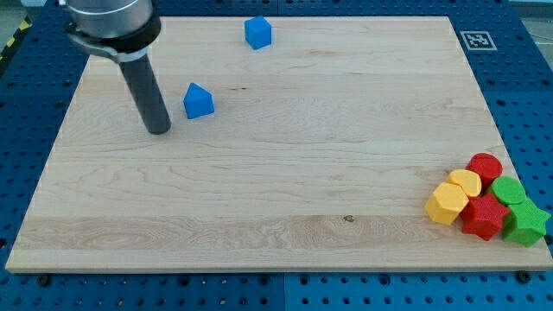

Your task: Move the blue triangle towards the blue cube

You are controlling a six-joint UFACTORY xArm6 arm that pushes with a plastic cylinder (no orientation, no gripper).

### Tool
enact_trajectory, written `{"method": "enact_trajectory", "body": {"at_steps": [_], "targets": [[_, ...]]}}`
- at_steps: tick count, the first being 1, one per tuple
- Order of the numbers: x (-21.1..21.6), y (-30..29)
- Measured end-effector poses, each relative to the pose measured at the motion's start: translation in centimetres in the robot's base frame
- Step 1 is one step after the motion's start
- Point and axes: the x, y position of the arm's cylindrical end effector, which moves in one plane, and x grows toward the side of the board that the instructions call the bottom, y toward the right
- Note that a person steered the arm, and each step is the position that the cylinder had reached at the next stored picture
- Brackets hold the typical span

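The blue triangle (198, 101) lies on the wooden board at the upper left. The blue cube (257, 33) sits near the view's top edge, up and to the right of the triangle. My tip (159, 131) rests on the board just left of and slightly below the blue triangle, a small gap apart from it. The dark rod rises from the tip toward the view's top left.
A cluster of blocks sits at the board's lower right: a yellow block (447, 204), a second yellow block (466, 182), a red cylinder (485, 166), a red block (485, 216), a green block (509, 190) and a green star (526, 224). The board's edge (26, 216) meets blue pegboard.
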Motion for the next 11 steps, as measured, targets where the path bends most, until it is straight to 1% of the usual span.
{"method": "enact_trajectory", "body": {"at_steps": [1, 3, 4, 6, 9, 11], "targets": [[-1.6, 1.5], [-1.9, 4.8], [-4.1, 4.8], [-6.5, 4.9], [-6.5, 9.7], [-7.2, 11.2]]}}
